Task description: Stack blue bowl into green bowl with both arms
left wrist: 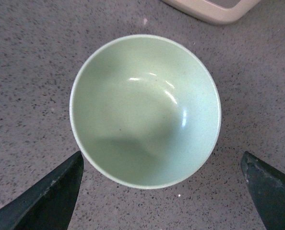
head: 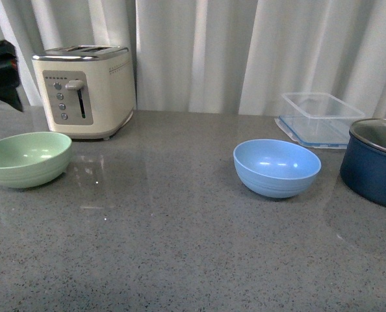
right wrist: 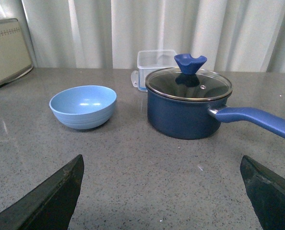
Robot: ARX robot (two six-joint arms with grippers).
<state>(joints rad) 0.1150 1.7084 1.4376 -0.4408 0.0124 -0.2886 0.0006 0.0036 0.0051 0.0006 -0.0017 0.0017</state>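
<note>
I log green bowl and blue bowl empty, lidded pot near blue; left gripper and right gripper both released.

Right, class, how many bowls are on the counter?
2: the green bowl at the left by the toaster, the blue bowl right of centre beside the navy pot.

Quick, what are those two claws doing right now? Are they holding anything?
Left gripper: open, empty, above the green bowl.
Right gripper: open, empty, facing the blue bowl without touching it.
</note>
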